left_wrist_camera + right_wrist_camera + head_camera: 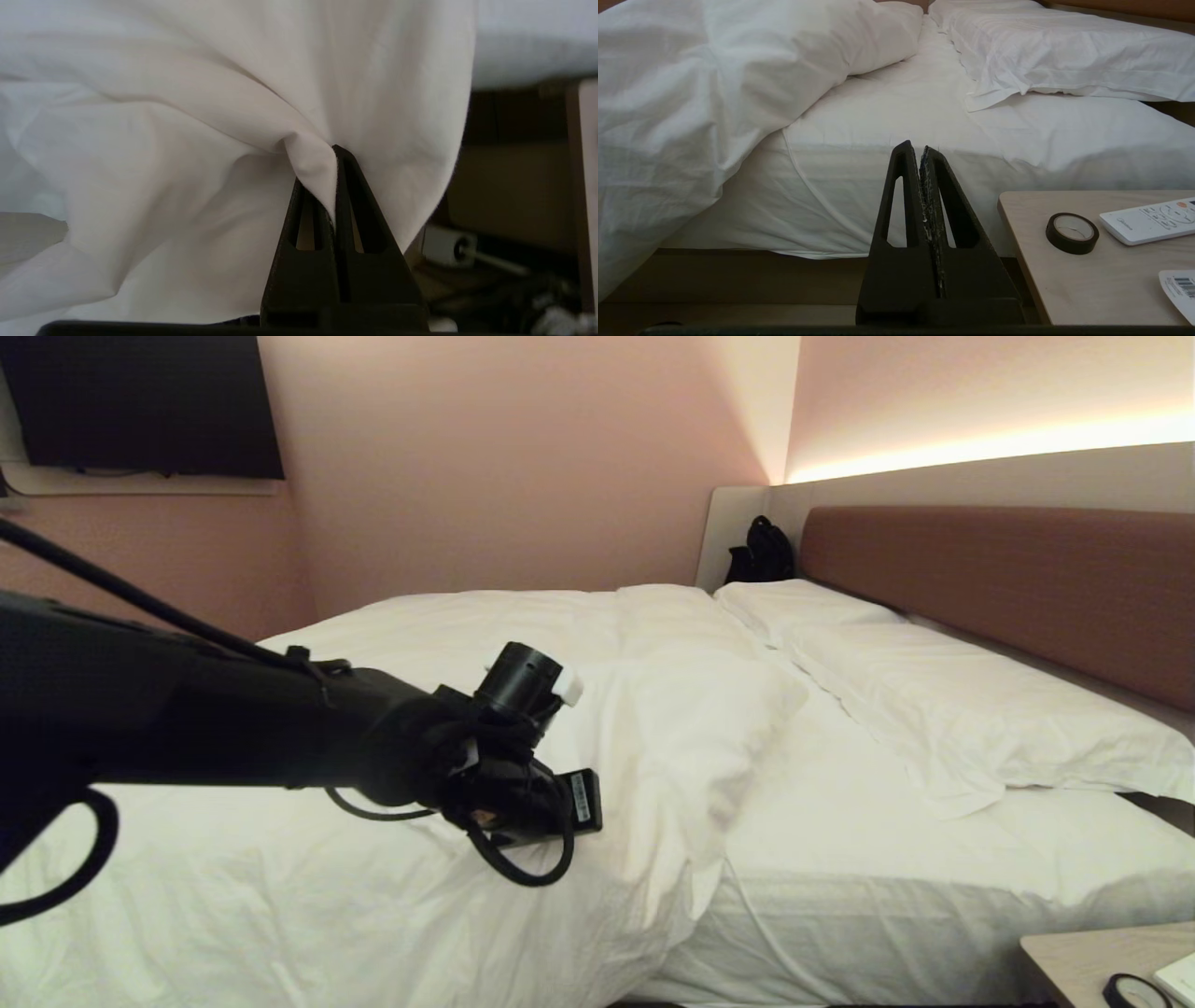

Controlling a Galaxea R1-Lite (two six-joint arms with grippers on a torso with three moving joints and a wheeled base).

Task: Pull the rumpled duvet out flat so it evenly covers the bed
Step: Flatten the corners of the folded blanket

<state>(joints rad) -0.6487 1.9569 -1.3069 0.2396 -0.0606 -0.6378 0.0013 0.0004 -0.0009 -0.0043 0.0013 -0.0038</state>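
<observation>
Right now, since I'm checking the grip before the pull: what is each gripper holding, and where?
The left gripper pinches a bunched fold of the duvet near its hanging edge. The right gripper is shut on nothing.

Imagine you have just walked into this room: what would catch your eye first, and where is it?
The black left arm reaching across the bed, its left tool shut on a pinch of the puffy white duvet. That duvet is heaped over the bed's left part, leaving bare sheet beside the pillows along the reddish-brown headboard. The right tool is shut, empty, beside a bedside table.
</observation>
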